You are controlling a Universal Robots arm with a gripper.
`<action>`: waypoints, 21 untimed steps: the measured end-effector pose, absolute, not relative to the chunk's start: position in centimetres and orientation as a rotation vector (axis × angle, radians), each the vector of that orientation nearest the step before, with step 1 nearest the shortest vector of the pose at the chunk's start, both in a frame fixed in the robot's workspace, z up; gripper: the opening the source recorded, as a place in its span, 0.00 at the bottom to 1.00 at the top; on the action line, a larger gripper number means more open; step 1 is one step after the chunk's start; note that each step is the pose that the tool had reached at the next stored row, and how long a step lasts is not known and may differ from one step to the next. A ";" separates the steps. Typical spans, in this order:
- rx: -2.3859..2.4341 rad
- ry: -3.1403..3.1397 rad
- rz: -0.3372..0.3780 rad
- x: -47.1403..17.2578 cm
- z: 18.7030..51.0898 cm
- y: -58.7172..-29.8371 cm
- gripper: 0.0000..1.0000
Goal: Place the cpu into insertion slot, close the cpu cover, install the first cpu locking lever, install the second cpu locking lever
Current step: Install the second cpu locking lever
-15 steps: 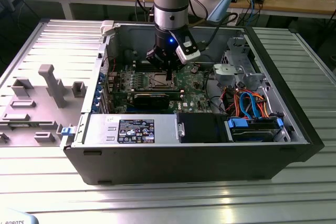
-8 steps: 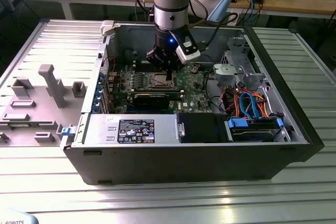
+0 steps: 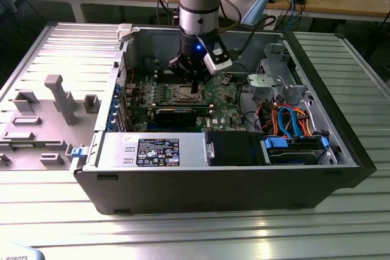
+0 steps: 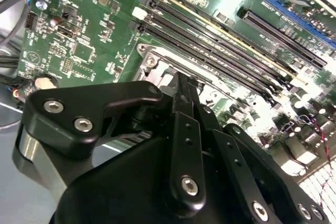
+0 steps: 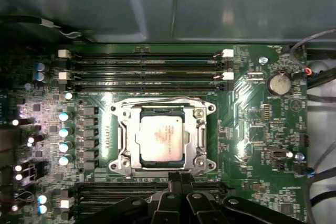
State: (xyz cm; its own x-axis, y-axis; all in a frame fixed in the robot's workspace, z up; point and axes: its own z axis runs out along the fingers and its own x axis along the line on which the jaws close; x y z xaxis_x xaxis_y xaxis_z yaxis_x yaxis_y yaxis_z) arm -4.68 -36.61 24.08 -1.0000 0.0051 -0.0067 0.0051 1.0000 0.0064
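Cpu sits flat in the insertion slot on the green motherboard, with the cpu cover shut down around it. Hand hangs right at the socket's edge, fingers pressed together, nothing held between them.

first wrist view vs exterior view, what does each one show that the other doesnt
First wrist view alone: the cpu lying flat in the insertion slot, framed by the cpu cover, plus a round coin battery on the board.

Exterior view alone: the whole open computer case, the orange and blue cables toward the exterior view's right, the grey tray beside the case, and the arm reaching down.

Both: the green motherboard, the memory slots, and the gripper at the socket's edge.
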 end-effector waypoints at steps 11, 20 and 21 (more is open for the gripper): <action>0.008 3.137 0.040 -4.7 24.1 -38.4 0.11; -0.010 3.144 0.117 -6.2 23.6 -38.8 0.11; -0.016 3.144 0.118 -6.4 23.6 -38.9 0.11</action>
State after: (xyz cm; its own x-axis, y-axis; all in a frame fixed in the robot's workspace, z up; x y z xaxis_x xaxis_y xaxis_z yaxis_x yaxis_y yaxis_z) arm -6.38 -38.86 23.57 -0.9999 -0.0101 0.0040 -0.0097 0.9971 0.0749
